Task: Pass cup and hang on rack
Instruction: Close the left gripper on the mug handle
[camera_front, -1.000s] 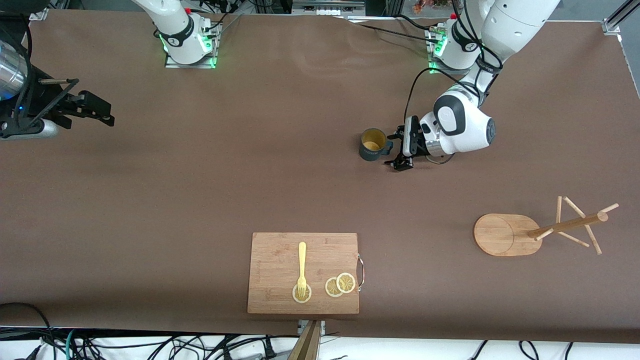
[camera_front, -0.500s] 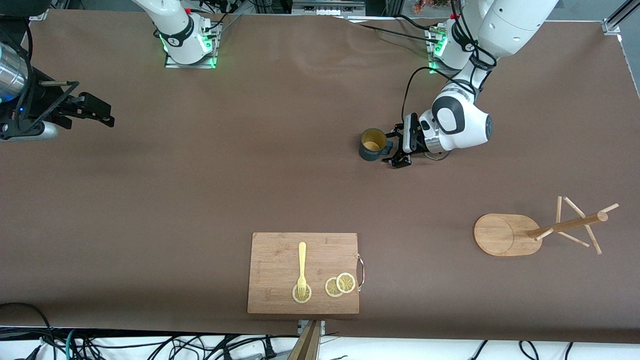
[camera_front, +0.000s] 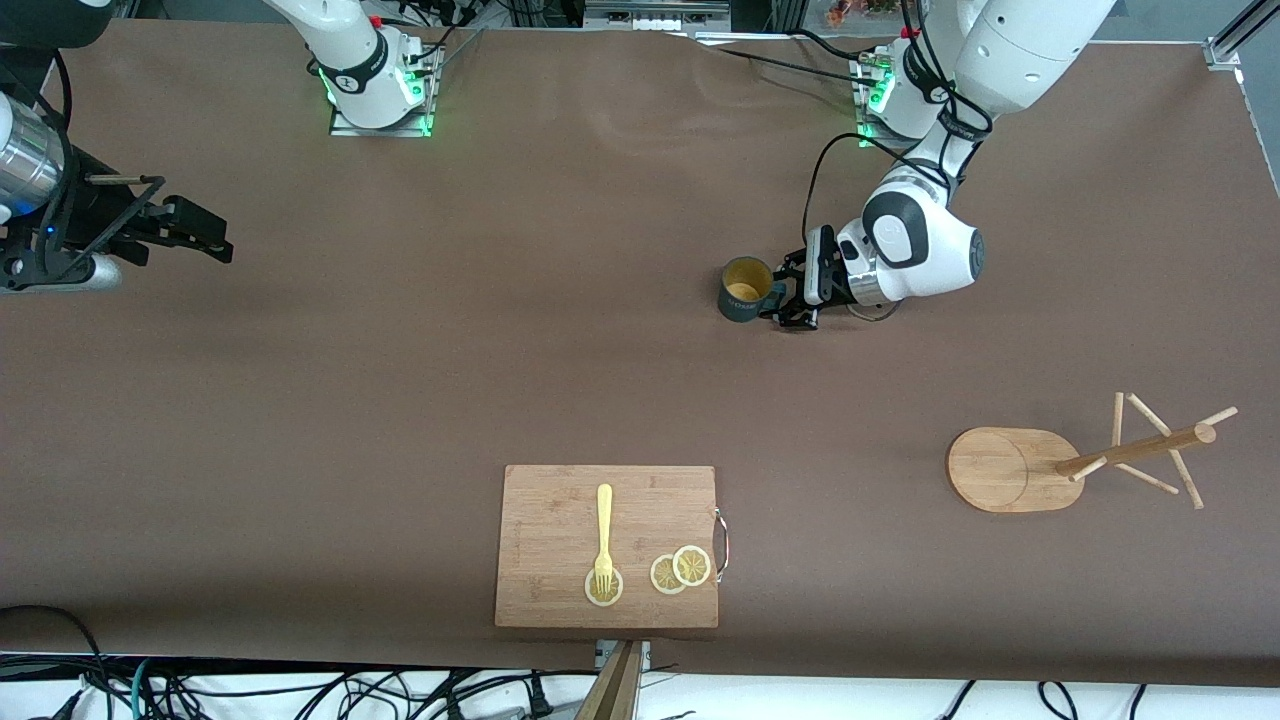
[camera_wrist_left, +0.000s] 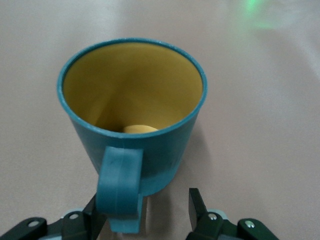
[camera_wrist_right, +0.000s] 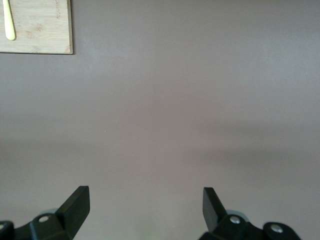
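Brown tabletop (camera_front: 400, 380) carries the upright cup (camera_front: 745, 289), well apart from the rack (camera_front: 1010, 470). Left gripper (camera_front: 783, 298) straddles its handle, fingers apart. Right gripper (camera_front: 195, 232) waits, spread wide.

The left wrist view cuts off the left gripper (camera_wrist_left: 145, 212) at the picture's edge, so only the tips of its two fingers show, and one fingertip (camera_wrist_left: 97, 217) is partly hidden by the handle of the cup (camera_wrist_left: 132, 115). In the front view the cup's handle is too small to tell whether the fingers touch it. A pale thing at the bottom of the cup is half hidden by its rim. The right gripper (camera_wrist_right: 145, 205) is likewise cut off in the right wrist view. That view shows only a corner of the cutting board (camera_wrist_right: 42, 27) and the end of the fork (camera_wrist_right: 9, 22).
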